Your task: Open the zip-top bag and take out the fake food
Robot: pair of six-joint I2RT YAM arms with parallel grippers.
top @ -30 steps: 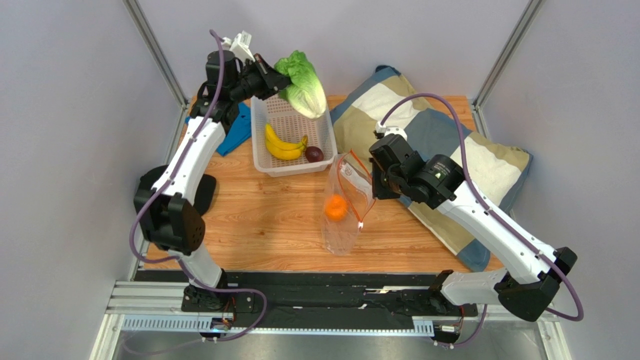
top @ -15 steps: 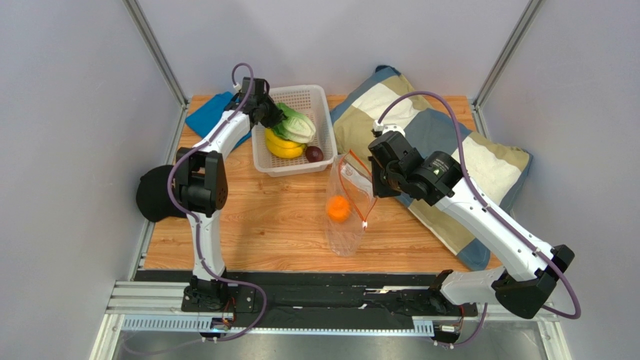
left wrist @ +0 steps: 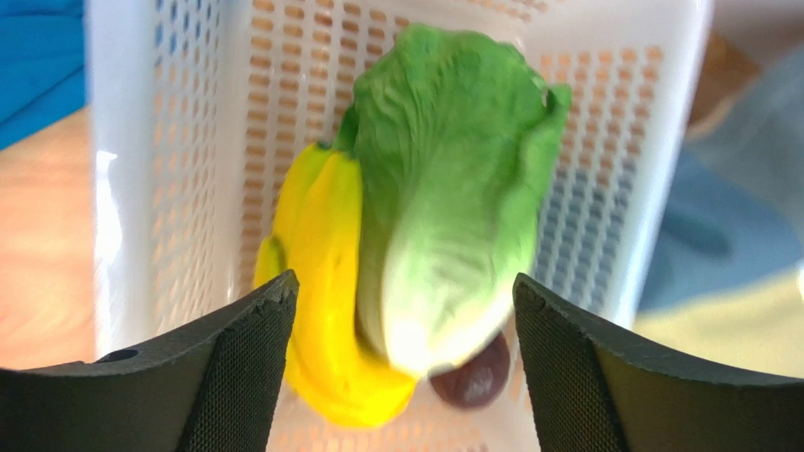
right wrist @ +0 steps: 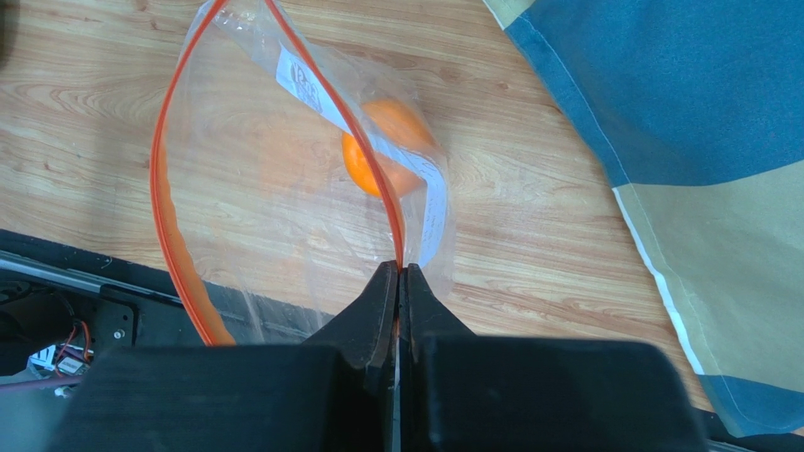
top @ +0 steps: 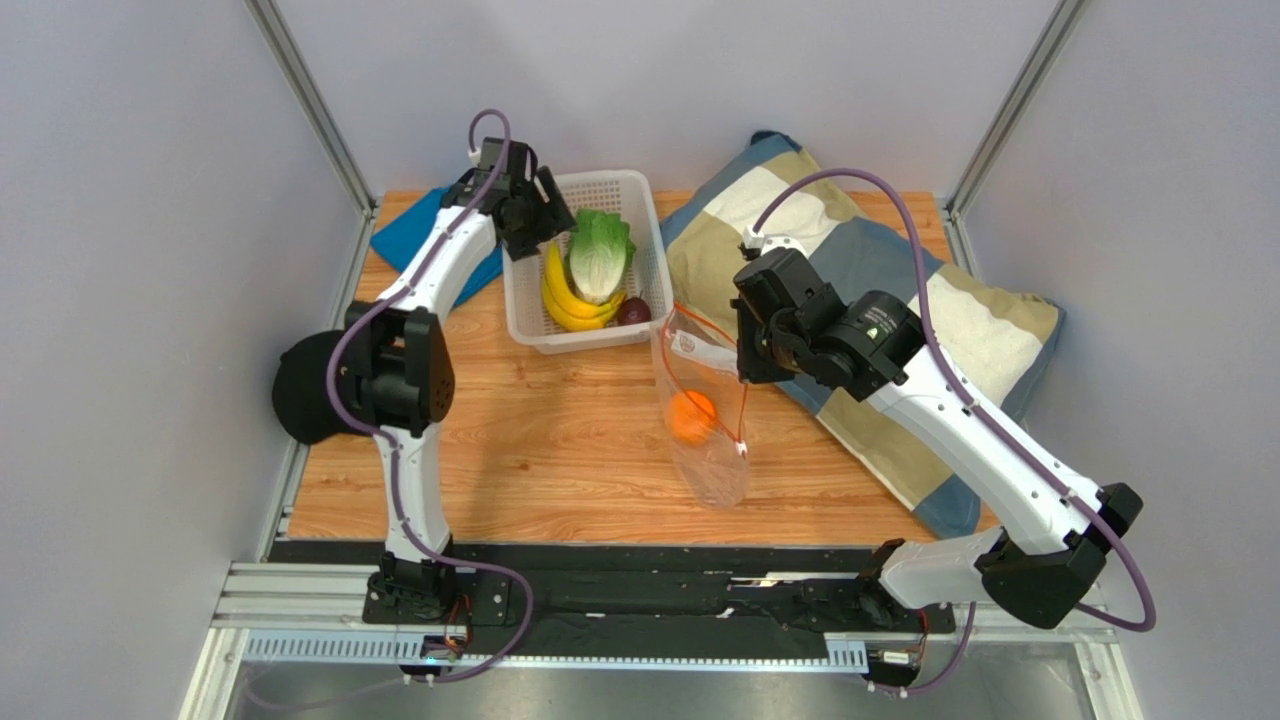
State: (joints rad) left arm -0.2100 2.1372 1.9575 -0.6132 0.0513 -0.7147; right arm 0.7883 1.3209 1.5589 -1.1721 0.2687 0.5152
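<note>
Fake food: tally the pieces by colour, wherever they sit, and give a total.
Yellow: 1, the banana bunch in the white basket
Green: 1, the lettuce head in the basket
Dark purple: 1, the small fruit in the basket
Orange: 1, the round orange inside the zip-top bag
Total: 4

Left arm (top: 448,258) and right arm (top: 977,435): white link shells, black joint housings. A purple cable (top: 845,173) loops outside each. Left gripper (left wrist: 401,282): matte black fingers, fine-textured faces. Right gripper (right wrist: 397,273): smooth black wedge fingers.
</note>
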